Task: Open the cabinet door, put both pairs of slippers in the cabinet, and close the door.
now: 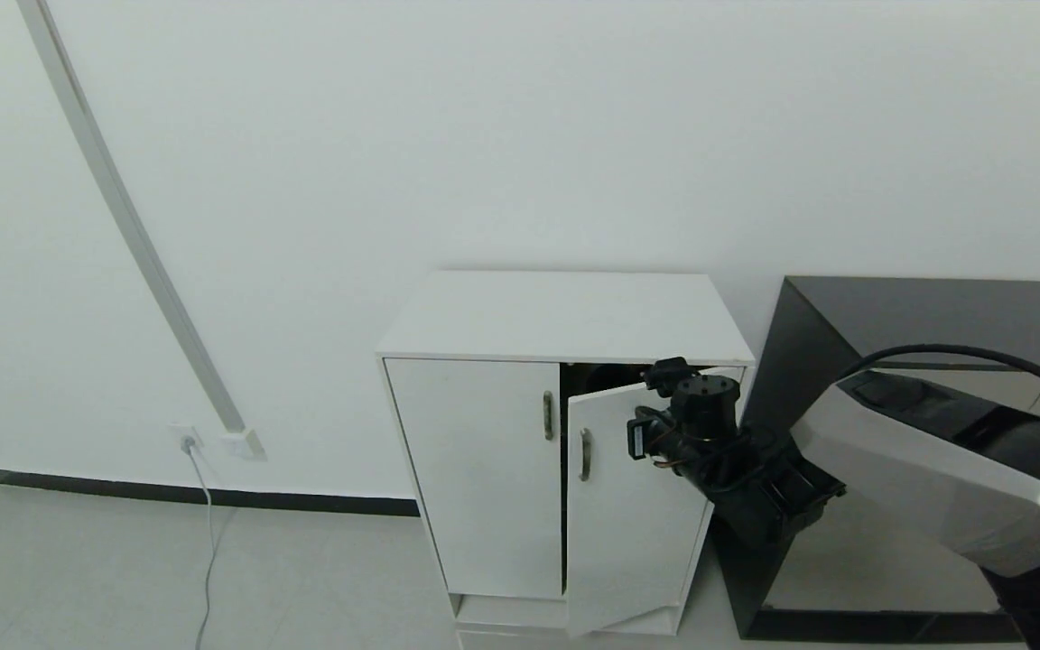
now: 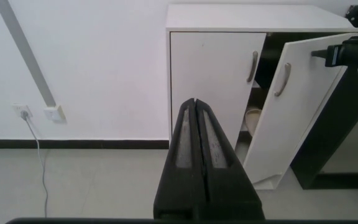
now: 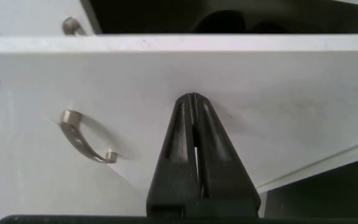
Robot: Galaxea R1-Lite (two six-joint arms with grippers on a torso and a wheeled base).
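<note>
The white cabinet (image 1: 565, 316) fills the lower centre of the head view. Just right of it stands a dark unit (image 1: 935, 316). The left door (image 1: 475, 478) is flush. The right door (image 1: 628, 542) hangs ajar with a dark gap at its hinge-free edge, so I judge the closing step is in progress.

The right hand (image 3: 194, 98) has its fingers pinched together and holds nothing. Its tip rests on the door's outer face near the top edge, above the handle (image 3: 86, 146), which is a good spot for pushing the panel home. The left hand (image 2: 195, 102), also pinched shut and empty, is held low in the centre of its view, well away from the swing.

Through the gap a pale slipper-like shape (image 2: 253, 118) lies on a shelf.
</note>
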